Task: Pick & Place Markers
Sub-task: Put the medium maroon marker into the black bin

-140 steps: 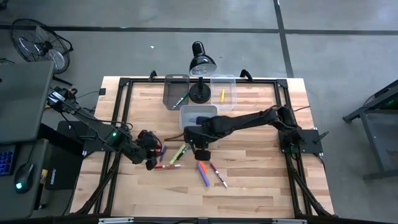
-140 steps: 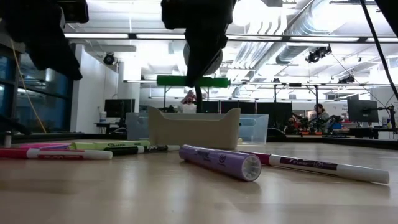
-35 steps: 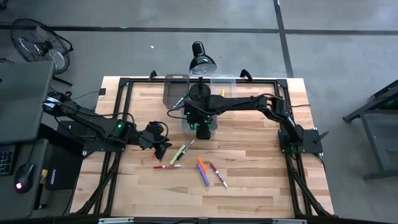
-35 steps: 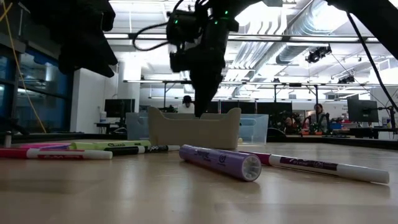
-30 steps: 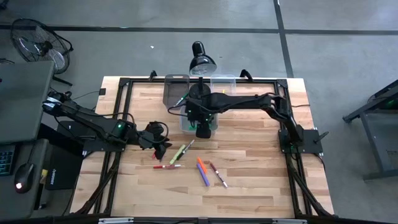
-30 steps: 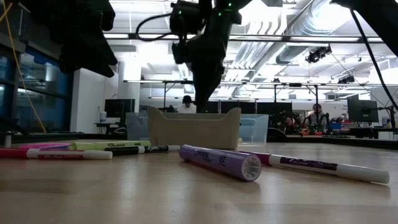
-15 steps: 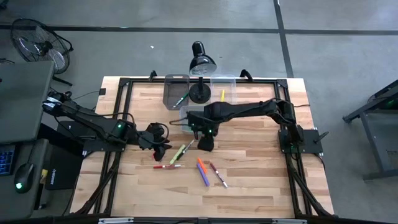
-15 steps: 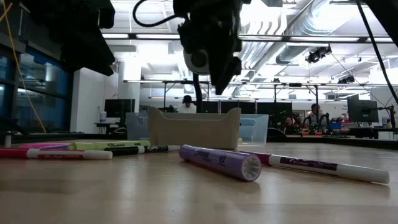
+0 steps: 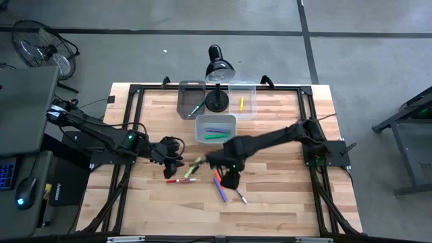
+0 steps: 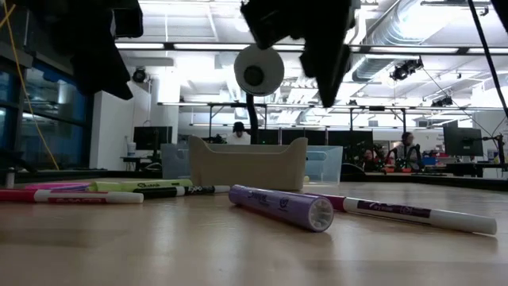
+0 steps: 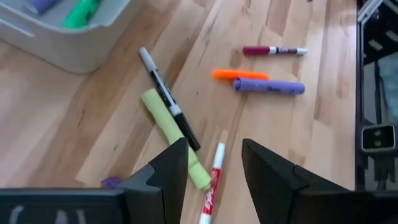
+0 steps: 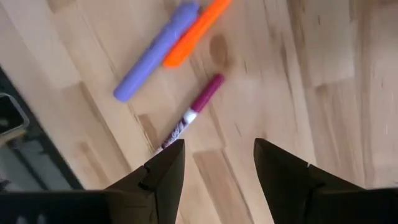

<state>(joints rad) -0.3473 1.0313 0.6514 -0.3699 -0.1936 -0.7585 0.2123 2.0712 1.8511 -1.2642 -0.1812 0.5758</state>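
High view: I have the right pincer (image 9: 230,180) over the table (image 9: 283,202), above the purple marker (image 9: 220,190), orange marker (image 9: 217,179) and magenta marker (image 9: 240,196). Its fingers (image 12: 163,176) stand wide apart, gripping nothing. The left pincer (image 9: 177,162) sits near the yellow-green marker (image 9: 195,165), black marker (image 11: 168,106) and red marker (image 9: 181,180), fingers apart, empty. The middle bin (image 9: 200,137) contains a green marker (image 9: 214,137).

From above, your right tool (image 9: 230,181) covers most of the maroon marker (image 9: 240,196), so only its tip shows. The red marker (image 11: 210,193) runs off the left wrist picture's edge. Low down, both arms are cropped at the top.
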